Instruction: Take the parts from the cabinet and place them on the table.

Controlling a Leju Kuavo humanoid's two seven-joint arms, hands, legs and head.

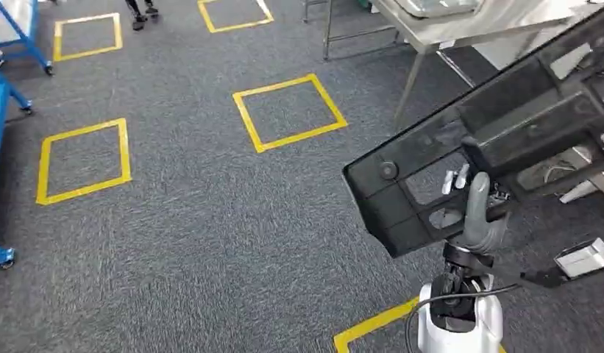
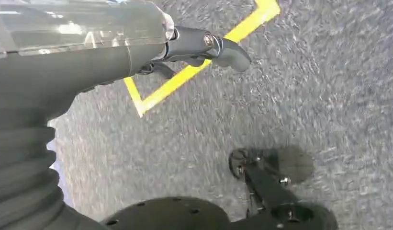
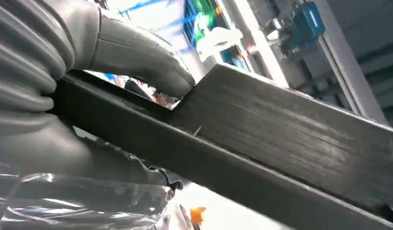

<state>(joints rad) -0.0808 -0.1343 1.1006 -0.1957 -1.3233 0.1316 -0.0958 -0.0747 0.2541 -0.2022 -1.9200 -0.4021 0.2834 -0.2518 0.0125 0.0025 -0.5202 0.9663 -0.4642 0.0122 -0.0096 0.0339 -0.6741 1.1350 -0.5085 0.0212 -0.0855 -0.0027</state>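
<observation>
The right hand [image 1: 481,220] sits at about four o'clock in the head view, its grey thumb upright against the face of a large black plastic part [image 1: 497,140], a long moulded panel with rectangular openings that slants from mid-frame up toward two o'clock. In the right wrist view the thumb [image 3: 146,60] lies on one side of the panel's dark edge [image 3: 280,143] and the fingers close on the other side, so the hand grips the part and holds it in the air above the grey carpet [image 1: 196,220]. A metal table [image 1: 446,29] stands at one o'clock, beyond the part and apart from it. Yellow taped squares [image 1: 290,112] mark the carpet near twelve and nine o'clock. In the left wrist view the left hand [image 2: 204,45] hangs over the carpet beside a yellow tape corner [image 2: 185,76], its dark fingers wide open and holding nothing.
</observation>
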